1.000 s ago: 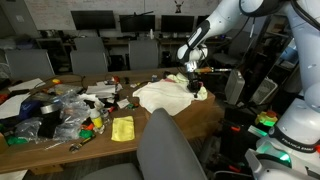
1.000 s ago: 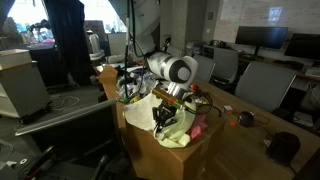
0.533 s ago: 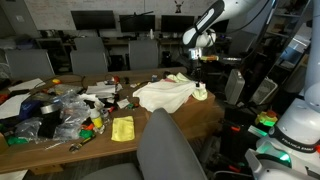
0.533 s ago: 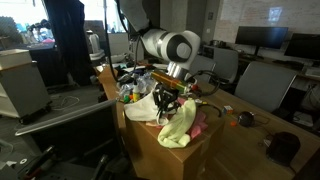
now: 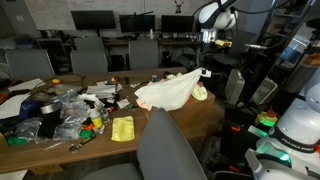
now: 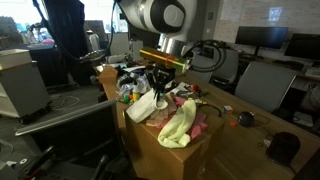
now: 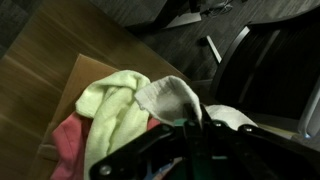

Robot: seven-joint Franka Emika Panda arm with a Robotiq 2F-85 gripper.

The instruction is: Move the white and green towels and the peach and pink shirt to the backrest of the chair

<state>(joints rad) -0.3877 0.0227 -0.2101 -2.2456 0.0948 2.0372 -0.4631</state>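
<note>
Foreground, exterior view: grey chair backrest (image 5: 170, 140) nearest the camera. Behind it is the wooden table (image 5: 205, 116). A yellow cloth (image 5: 122, 128) lies flat near the table's front edge, with a heap of clutter (image 5: 60, 108) just beyond it.

White towel (image 5: 170, 90) — pinched at one corner by the gripper (image 5: 204, 68), jaws closed on the fabric. The held corner is up off the table and the rest slopes down toward the tabletop. Cannot tell whether the low end touches. In an exterior view the same towel hangs below the gripper (image 6: 162, 88) at the table's near corner.

Green towel (image 6: 180, 125) lies crumpled on a cardboard box just beside the hanging white one. Peach and pink shirt (image 6: 201, 124) is bunched against the green towel's far side, touching it. Wrist view agrees — the white towel's end sits between the dark fingers (image 7: 165, 140), with the green towel beneath it and the shirt beside that.

Far: office chairs (image 5: 92, 52) and dark monitors (image 5: 92, 19) behind the table.
</note>
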